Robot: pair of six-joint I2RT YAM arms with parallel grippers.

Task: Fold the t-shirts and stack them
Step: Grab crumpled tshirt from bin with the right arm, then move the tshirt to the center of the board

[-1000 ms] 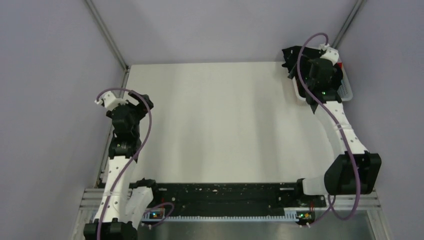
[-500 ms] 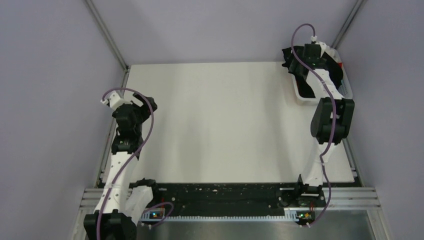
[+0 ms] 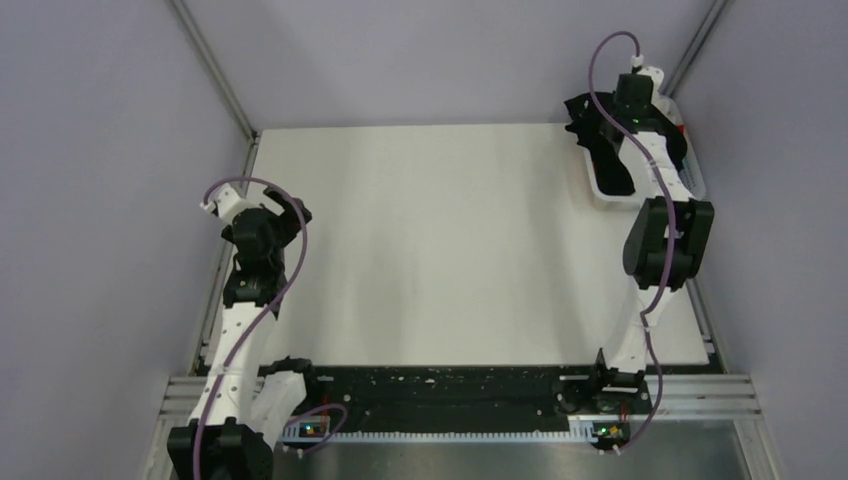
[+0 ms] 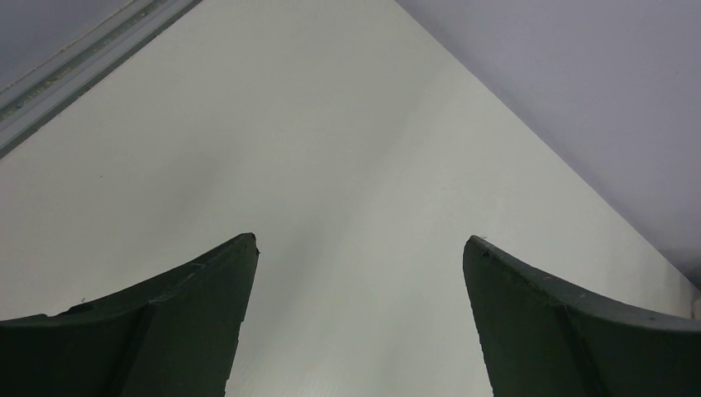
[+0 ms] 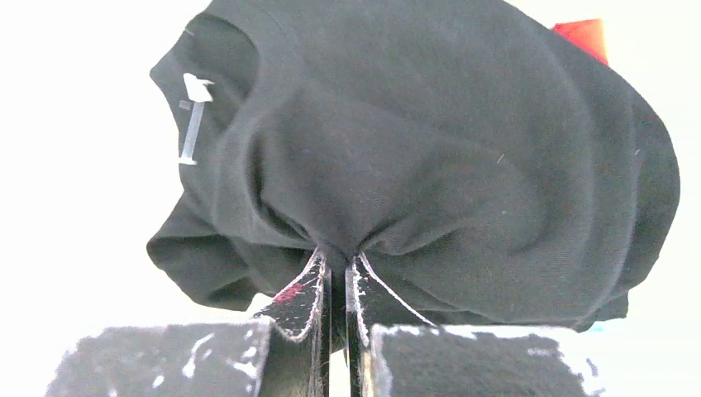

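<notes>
A large black t-shirt (image 5: 430, 149) lies bunched in the white basket (image 3: 697, 186) at the table's back right corner. My right gripper (image 5: 338, 258) is shut on a pinched fold of this black cloth, which puckers around the fingertips. From above, the right wrist hangs over the black t-shirt (image 3: 600, 152) and hides the jaws. A corner of a red t-shirt (image 5: 583, 35) peeks out behind the black one. My left gripper (image 4: 360, 244) stands wide open above the bare white table (image 4: 331, 149) near its left edge, with nothing between its fingers.
A grey metal rail (image 4: 83, 70) runs along the table's left edge close to the left gripper (image 3: 287, 207). Grey walls enclose the table on three sides. The right arm's elbow (image 3: 667, 240) stands high over the right edge.
The right arm has reached deeper into the basket and its jaws have closed on the black t-shirt. The left arm has shifted only slightly.
</notes>
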